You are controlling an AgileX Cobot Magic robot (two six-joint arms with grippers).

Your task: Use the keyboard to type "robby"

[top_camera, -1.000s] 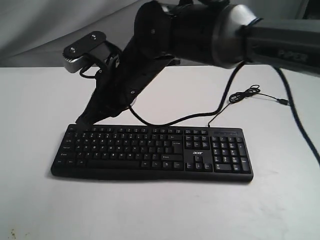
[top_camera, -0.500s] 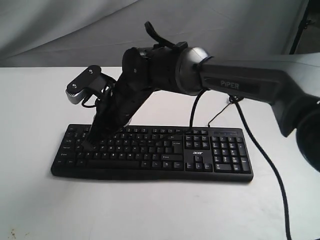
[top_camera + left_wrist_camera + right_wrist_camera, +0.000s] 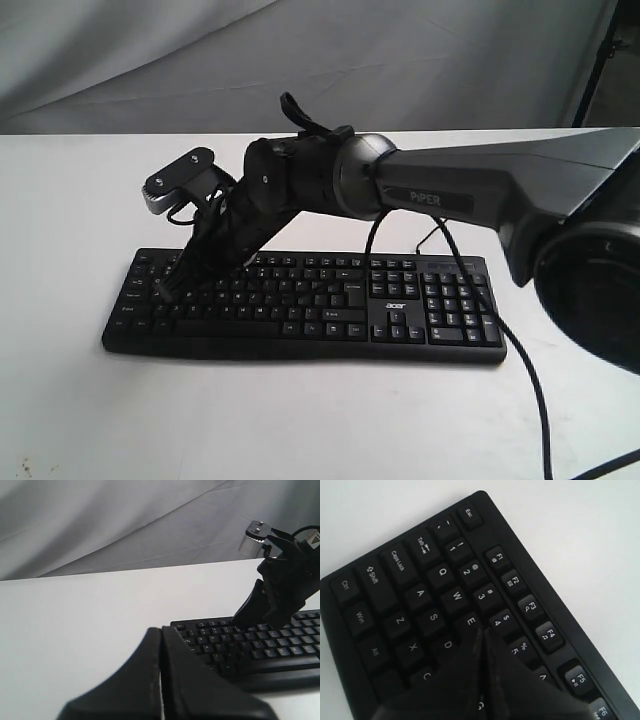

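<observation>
Seen from outside, closed right pincer (image 3: 482, 631) sits beside E key (image 3: 469, 621).

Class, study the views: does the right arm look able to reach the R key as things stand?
Probably yes. The right end effector, fingers shut, sits over the keyboard, its tip beside the E key, with nothing between. R itself is hidden under it.
</observation>
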